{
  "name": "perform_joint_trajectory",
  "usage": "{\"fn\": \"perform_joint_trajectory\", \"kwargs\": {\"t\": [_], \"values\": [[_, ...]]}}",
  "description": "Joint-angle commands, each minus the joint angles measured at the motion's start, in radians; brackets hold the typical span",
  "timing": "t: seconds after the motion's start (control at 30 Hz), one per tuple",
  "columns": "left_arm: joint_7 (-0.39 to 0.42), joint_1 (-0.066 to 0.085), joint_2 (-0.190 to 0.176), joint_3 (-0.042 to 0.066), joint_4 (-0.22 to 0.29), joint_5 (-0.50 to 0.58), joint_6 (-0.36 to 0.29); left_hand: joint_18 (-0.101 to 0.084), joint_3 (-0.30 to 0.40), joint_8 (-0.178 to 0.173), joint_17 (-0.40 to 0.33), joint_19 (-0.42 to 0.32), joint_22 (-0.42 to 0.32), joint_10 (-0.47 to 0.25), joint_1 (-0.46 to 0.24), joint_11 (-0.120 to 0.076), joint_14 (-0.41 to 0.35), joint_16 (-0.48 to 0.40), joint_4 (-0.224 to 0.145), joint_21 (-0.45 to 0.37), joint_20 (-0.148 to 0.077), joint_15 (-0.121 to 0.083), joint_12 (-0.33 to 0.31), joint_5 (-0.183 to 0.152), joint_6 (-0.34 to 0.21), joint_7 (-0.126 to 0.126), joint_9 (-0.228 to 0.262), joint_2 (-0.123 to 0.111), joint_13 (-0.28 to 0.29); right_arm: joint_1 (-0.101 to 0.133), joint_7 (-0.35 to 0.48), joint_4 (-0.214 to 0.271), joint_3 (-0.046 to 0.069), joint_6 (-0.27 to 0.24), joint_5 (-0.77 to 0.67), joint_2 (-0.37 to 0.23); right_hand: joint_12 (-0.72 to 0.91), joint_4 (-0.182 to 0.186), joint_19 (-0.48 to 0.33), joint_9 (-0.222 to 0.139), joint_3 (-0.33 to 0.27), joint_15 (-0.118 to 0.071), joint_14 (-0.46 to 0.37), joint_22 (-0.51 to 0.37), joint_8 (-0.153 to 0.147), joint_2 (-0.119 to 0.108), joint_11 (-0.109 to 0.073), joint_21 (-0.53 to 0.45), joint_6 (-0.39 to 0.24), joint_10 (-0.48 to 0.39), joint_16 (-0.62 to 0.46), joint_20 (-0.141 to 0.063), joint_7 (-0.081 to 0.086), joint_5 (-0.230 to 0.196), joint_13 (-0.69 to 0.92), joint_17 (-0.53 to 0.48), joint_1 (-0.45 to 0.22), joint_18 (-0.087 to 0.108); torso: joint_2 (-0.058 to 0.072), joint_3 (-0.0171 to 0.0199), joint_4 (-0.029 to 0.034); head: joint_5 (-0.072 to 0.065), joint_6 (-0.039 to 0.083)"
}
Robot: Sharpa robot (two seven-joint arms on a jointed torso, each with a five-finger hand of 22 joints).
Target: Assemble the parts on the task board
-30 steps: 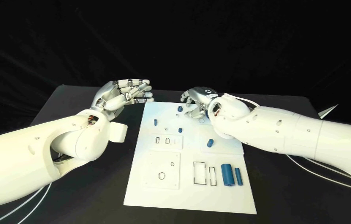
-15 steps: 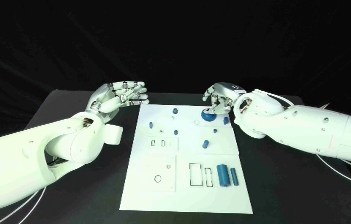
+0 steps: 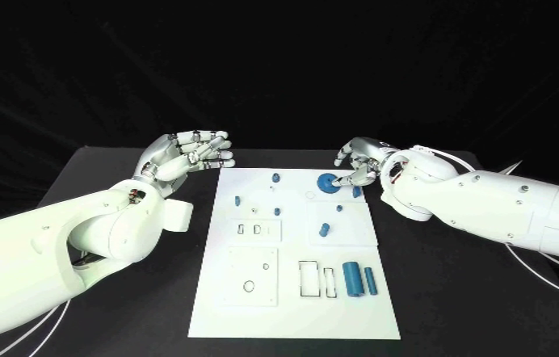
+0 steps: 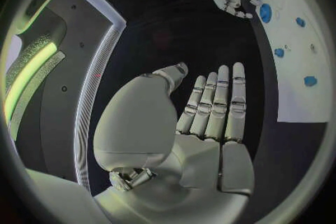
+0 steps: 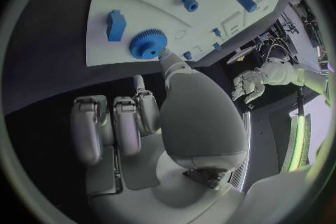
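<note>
The right hand (image 3: 359,163) sits at the far right corner of the white board (image 3: 298,292), its fingers curled down over a blue toothed wheel (image 3: 329,183); in the right wrist view the thumb tip (image 5: 170,59) touches the wheel's (image 5: 148,44) rim while the other fingers are bent back away from it, so whether the wheel is truly gripped cannot be told. The wheel lies on the board near its far edge, at about one o'clock from the board's centre. Just beside the wheel, toward the right edge, is a small blue block (image 3: 342,207), and at five o'clock from the wheel lies a short blue peg (image 3: 325,228). Further toward the near edge, two blue cylinders (image 3: 359,280) lie side by side next to rectangular slots. Small blue studs (image 3: 256,208) dot the far left part of the board. The left hand (image 3: 187,154) hovers off the board's far left corner, at ten o'clock, fingers straight and apart, grasping nothing, above the black table (image 3: 128,308).
</note>
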Motion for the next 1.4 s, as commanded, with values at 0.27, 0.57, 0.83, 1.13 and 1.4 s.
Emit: {"fn": "perform_joint_trajectory", "kwargs": {"t": [0.27,0.57,0.83,1.13,1.4], "values": [[0.002,0.001,0.001,0.001,0.001,0.004,0.024,0.013,-0.005,-0.006,0.001,0.008,0.000,-0.002,0.004,0.003,0.004,0.000,-0.003,0.006,0.001,-0.002,-0.006,-0.005,-0.005,0.041,-0.001,-0.003,0.000,-0.022,-0.005,-0.034,0.000,0.031,0.022,0.036,0.021,0.019,0.084,-0.002,-0.009,0.008,0.096,0.218,0.010,0.003,0.002,0.015,-0.008,0.019,0.011,0.012,0.002,-0.006,0.103,0.222,0.017,-0.015,0.001,-0.0026,0.0031,0.000,-0.005],[0.001,0.001,0.006,0.001,-0.004,0.004,0.026,0.013,-0.005,-0.007,0.002,0.007,-0.001,-0.002,0.005,0.003,0.002,-0.002,-0.003,0.005,0.001,-0.001,-0.007,-0.004,-0.005,0.041,-0.001,-0.002,0.000,-0.031,0.001,-0.057,0.000,0.029,0.033,0.055,0.028,0.034,0.086,-0.003,0.000,0.008,0.097,0.225,0.020,0.018,0.001,0.020,0.000,0.024,0.013,0.013,0.001,0.008,0.111,0.227,0.032,-0.017,-0.001,-0.0029,0.0025,0.000,-0.010],[0.000,0.001,0.007,0.001,-0.007,0.004,0.026,0.013,-0.005,-0.007,0.002,0.007,-0.001,-0.002,0.005,0.003,0.002,-0.002,-0.003,0.005,0.001,-0.001,-0.007,-0.004,-0.005,0.041,-0.001,-0.002,0.000,-0.032,0.008,-0.064,0.000,0.029,0.046,0.059,0.042,0.043,0.091,-0.009,0.053,0.004,0.098,0.236,0.029,0.049,-0.005,0.029,0.032,0.037,0.016,0.010,-0.005,0.009,0.128,0.234,0.053,-0.020,-0.001,-0.0027,0.0008,0.000,-0.012],[-0.003,0.001,0.007,0.001,-0.008,0.004,0.027,0.013,-0.005,-0.007,0.003,0.006,-0.001,-0.002,0.005,0.004,0.001,-0.003,-0.003,0.004,0.002,-0.001,-0.007,-0.004,-0.005,0.042,-0.001,-0.001,0.000,-0.033,0.016,-0.064,0.000,0.046,0.058,0.059,0.058,0.046,0.095,-0.020,0.132,-0.004,0.099,0.244,0.024,0.063,-0.015,0.036,0.089,0.054,0.018,0.003,-0.016,0.017,0.146,0.238,0.059,-0.022,-0.002,-0.0025,0.0020,0.001,-0.015],[-0.004,0.001,0.006,0.001,-0.007,0.004,0.027,0.013,-0.005,-0.007,0.003,0.006,-0.001,-0.002,0.005,0.004,0.001,-0.003,-0.003,0.004,0.002,-0.001,-0.007,-0.004,-0.005,0.042,-0.001,-0.001,0.000,-0.033,0.021,-0.063,0.000,0.035,0.048,0.059,0.060,0.029,0.098,-0.030,0.207,-0.010,0.100,0.249,0.011,0.063,-0.020,0.039,0.111,0.058,0.019,-0.003,-0.021,-0.018,0.150,0.242,0.060,-0.023,-0.001,-0.0022,0.0003,0.001,-0.012]]}}
